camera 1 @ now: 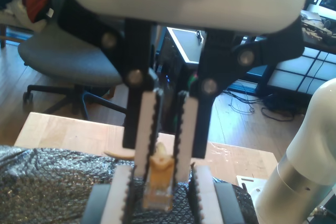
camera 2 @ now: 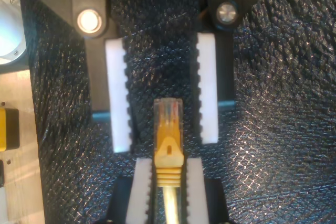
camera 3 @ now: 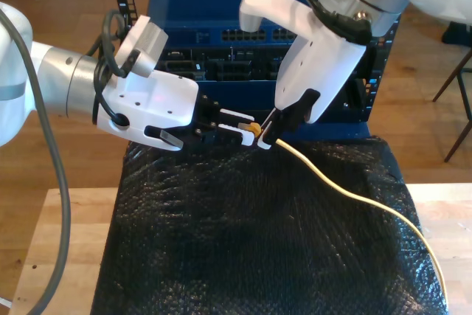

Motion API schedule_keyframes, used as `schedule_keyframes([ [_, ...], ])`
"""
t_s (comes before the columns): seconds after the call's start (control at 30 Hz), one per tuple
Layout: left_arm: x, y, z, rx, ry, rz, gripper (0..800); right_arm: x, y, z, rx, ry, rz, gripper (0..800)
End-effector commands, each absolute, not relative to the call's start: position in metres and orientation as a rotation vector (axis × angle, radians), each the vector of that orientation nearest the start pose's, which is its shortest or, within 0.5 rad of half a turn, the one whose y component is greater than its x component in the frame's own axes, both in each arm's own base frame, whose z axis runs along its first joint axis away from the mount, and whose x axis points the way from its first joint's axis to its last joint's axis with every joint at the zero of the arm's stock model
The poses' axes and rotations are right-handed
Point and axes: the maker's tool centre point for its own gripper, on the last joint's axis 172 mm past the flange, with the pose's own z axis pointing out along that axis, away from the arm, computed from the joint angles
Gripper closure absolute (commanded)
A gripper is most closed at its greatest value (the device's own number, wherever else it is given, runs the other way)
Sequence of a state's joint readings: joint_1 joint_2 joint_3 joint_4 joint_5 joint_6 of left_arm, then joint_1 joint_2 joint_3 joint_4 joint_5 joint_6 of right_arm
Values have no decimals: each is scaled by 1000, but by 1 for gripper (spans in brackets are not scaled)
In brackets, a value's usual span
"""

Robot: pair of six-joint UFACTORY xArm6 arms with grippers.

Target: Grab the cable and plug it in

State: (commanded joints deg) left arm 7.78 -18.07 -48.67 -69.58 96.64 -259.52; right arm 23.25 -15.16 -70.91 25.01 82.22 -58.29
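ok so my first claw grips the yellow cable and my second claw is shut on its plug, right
No: my second claw is open, its pads apart either side of the plug, as the second wrist view shows. My first claw does grip the yellow cable.

1. I am working in what looks like a robotics lab set up in an office room.
2. A blue rack-mounted network switch unit with rows of ports (camera 3: pixel 243 38) stands behind a pale wooden bench (camera 3: pixel 63 245) covered by black bubble-textured sheeting (camera 3: pixel 251 234).
3. A grey swivel office chair (camera 1: pixel 65 59) stands on wood flooring (camera 1: pixel 247 129), with loose wires (camera 1: pixel 247 100) nearby.
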Motion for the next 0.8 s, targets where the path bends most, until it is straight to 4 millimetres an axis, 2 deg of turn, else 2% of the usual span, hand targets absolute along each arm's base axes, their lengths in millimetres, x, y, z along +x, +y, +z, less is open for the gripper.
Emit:
schedule_keyframes([
  [0.07, 342, -215, 384, 1466, -1248, 805, 563, 343, 265, 370, -2111, -1739, -269, 792],
  [0.17, 343, -214, 384, 1468, -1247, 806, 625, 343, 265, 370, -2112, -1738, -271, 792],
  [0.8, 342, -215, 384, 1465, -1249, 802, 609, 345, 266, 371, -2114, -1738, -280, 791],
])
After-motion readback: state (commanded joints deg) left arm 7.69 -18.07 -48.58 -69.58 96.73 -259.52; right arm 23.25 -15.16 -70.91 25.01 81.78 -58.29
